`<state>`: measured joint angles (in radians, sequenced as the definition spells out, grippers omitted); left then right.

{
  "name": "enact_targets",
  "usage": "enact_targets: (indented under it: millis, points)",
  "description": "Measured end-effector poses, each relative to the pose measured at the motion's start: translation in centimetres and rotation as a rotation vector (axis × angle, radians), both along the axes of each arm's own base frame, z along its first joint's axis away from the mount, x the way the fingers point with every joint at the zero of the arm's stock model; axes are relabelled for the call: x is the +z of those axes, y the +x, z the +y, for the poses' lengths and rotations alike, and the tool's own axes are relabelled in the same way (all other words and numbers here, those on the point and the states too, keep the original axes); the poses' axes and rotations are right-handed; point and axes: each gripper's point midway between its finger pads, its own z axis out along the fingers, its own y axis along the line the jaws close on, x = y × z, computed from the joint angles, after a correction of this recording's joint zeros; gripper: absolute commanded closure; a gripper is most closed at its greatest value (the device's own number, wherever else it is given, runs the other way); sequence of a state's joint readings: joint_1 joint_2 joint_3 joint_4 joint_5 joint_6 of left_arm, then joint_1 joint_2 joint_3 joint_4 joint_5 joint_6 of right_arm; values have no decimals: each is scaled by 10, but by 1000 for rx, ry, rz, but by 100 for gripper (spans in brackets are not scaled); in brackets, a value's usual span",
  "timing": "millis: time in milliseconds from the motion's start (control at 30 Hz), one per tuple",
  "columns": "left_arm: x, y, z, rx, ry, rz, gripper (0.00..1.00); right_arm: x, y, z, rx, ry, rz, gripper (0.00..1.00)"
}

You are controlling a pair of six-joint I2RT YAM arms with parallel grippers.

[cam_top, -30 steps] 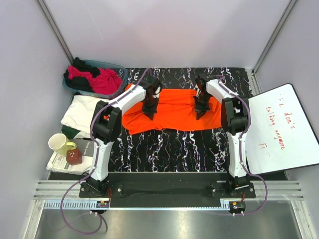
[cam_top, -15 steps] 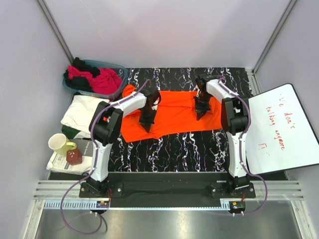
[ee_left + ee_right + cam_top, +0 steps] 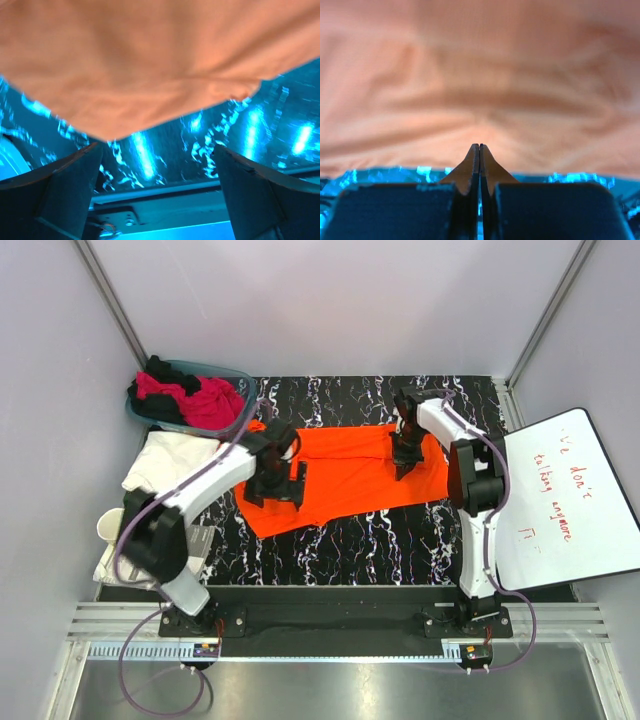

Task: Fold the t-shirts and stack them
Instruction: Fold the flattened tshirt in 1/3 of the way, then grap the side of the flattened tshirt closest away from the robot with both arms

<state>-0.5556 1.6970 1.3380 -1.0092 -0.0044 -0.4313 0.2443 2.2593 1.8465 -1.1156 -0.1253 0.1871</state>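
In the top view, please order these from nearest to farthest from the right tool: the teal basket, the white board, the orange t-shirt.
1. The orange t-shirt, in the middle of the table, lies right beneath the right tool.
2. The white board is at the right edge of the table.
3. The teal basket is in the far left corner.

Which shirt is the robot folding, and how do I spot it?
Find the black marbled table. Spread out across its middle lies the orange t-shirt. It is the only bright orange one and the only one laid out: the pink shirt and black shirt are heaped in the teal basket at the far left, and the white shirt is bundled left of the table.
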Motion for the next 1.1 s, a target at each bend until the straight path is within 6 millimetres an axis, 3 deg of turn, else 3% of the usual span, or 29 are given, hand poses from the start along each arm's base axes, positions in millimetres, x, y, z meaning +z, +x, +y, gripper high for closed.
enact_targets:
  millis: [100, 167, 267, 333, 500, 800, 900, 933, 967, 1033, 1100]
  points:
    - [21, -10, 20, 104, -66, -64, 2, 23, -6, 0, 1, 17, -49, 100]
    - [23, -15, 37, 190, -114, -84, 7, 42, -9, 0, 2, 35, -92, 100]
    - [5, -31, 68, 368, -207, -55, 8, 62, -15, 1, 4, 56, -142, 100]
    - [-12, -43, 78, 448, -246, -7, 10, 64, -18, 1, 4, 61, -147, 100]
    - [-43, -70, 66, 516, -359, 119, 11, 53, -29, 0, -5, 56, -107, 100]
    - [-63, -60, 53, 580, -442, 118, 25, 52, -30, 0, -9, 58, -103, 100]
    - [-66, -53, 53, 596, -429, 124, 47, 51, -31, 1, -9, 61, -98, 100]
    - [-68, -48, 53, 596, -423, 124, 67, 50, -32, 1, -9, 61, -97, 100]
    - [-70, -44, 53, 599, -420, 128, 81, 50, -32, 1, -9, 61, -96, 100]
    - [-74, -35, 53, 604, -406, 126, 99, 49, -33, 0, -9, 60, -92, 100]
    - [-78, -28, 53, 606, -397, 124, 100, 48, -34, 0, -9, 59, -88, 100]
